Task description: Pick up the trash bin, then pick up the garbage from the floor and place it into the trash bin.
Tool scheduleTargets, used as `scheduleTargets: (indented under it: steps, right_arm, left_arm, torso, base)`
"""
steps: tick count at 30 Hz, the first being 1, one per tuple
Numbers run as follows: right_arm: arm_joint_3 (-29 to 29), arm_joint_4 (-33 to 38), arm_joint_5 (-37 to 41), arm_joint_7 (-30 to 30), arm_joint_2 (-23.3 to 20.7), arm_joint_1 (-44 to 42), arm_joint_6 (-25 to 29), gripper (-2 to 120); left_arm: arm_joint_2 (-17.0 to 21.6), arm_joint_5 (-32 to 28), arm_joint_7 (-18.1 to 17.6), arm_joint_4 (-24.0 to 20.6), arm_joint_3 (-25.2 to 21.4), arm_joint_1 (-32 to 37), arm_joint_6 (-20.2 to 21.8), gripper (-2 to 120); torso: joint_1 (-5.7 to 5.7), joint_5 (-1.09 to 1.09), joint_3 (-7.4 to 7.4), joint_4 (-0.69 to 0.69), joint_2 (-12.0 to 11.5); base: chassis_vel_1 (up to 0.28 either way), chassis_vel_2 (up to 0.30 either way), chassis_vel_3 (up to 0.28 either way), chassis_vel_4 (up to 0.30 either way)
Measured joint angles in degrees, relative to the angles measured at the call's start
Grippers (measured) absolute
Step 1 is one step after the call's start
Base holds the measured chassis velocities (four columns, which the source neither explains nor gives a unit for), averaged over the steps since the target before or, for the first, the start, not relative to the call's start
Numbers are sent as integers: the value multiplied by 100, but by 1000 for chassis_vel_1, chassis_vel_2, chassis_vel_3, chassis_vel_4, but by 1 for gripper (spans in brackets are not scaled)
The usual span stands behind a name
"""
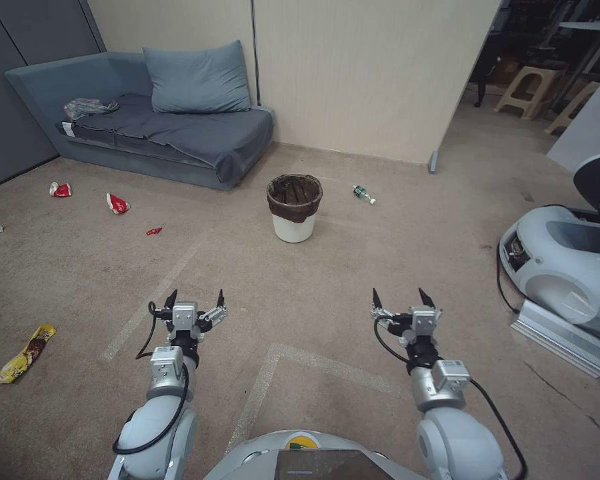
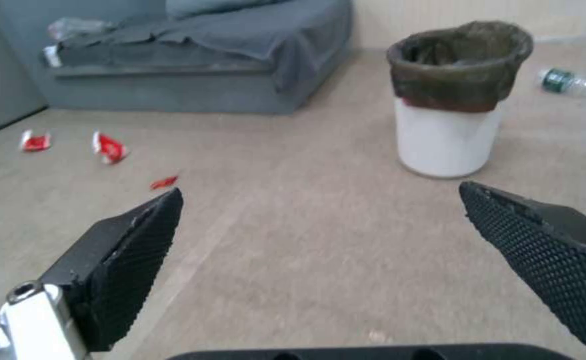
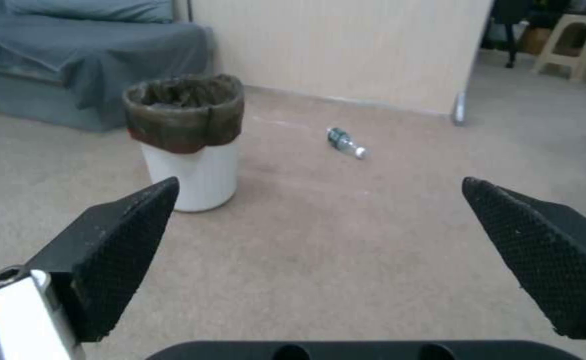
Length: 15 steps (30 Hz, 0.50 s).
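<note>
Both grippers, the left gripper [image 1: 196, 297] and the right gripper [image 1: 401, 297], hover spread and empty over the floor [image 1: 353, 267], and farther ahead the trash bin [image 1: 294, 207] stands upright, with a plastic bottle [image 1: 364, 194] lying just beyond it near the wall [image 1: 367, 73].

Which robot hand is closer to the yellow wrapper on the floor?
The left gripper. The yellow wrapper lies on the carpet off to its left. The right gripper is farther off, on the other side of the left one. Both are open, holding nothing.
</note>
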Motion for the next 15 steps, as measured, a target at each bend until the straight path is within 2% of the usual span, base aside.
scheduleTargets:
  steps: [2, 7, 8, 10, 15]
  right_arm:
    - [44, 428, -33, 30, 80, -306, -132, 100]
    - [82, 821, -61, 54, 155, -586, -257, 100]
    - [110, 1033, -81, 73, 206, -772, -332, 100]
    - [144, 1104, -103, 96, 271, -1017, -446, 100]
    - [156, 1118, -120, 89, 288, -1081, -370, 100]
  left_arm:
    - [50, 22, -236, -425, 48, 231, 386, 100]
    - [98, 42, -448, -815, 90, 443, 738, 100]
    - [128, 57, -596, -1029, 116, 584, 967, 100]
    - [168, 77, -785, -1107, 160, 781, 1277, 100]
    - [180, 117, -843, -1123, 243, 840, 1260, 100]
  torso:
    - [0, 0, 0, 0, 0]
    - [0, 0, 0, 0, 0]
    - [0, -1, 0, 0, 0]
    - [0, -1, 0, 1, 0]
    - [0, 0, 0, 0, 0]
  base:
    - [0, 0, 0, 0]
    - [0, 0, 0, 0]
    - [0, 0, 0, 0]
    - [0, 0, 0, 0]
    - [0, 0, 0, 0]
